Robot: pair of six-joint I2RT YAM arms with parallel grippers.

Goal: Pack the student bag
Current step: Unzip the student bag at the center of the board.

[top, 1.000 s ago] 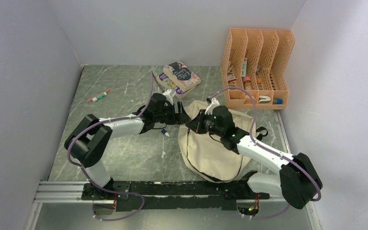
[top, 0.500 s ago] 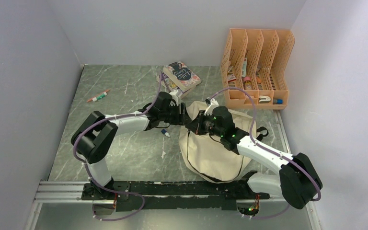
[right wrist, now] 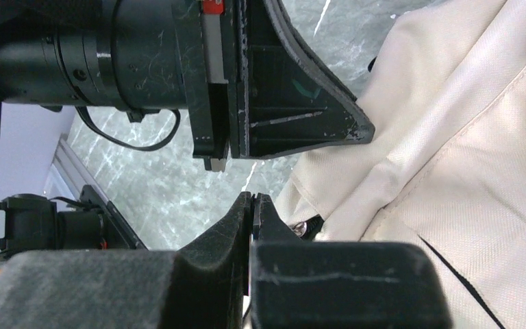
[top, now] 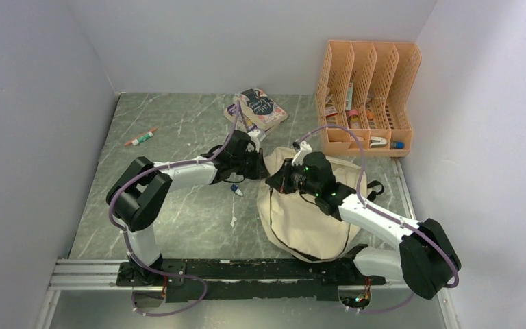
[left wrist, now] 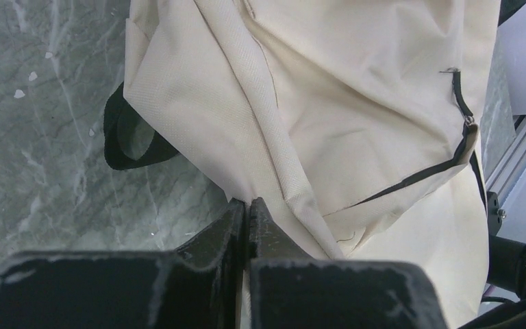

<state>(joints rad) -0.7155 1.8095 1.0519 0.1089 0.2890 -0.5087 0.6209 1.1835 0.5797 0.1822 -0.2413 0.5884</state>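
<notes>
Cream student bag point(top: 308, 219) edge in left claw point(left wrist: 248, 203), right claw point(right wrist: 253, 199) alongside

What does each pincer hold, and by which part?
Left pincer: shut on a fabric fold at the edge of the student bag. Right pincer: shut beside the bag; a hold cannot be told.

We read no word, number or brand anywhere. The top book point(top: 261, 107) has pale script lettering on its dark cover, but from overhead it is too small for us to make out. The packets standing in the orange file organizer point(top: 368, 82) show printed patches of colour. These too are too small to read.
</notes>
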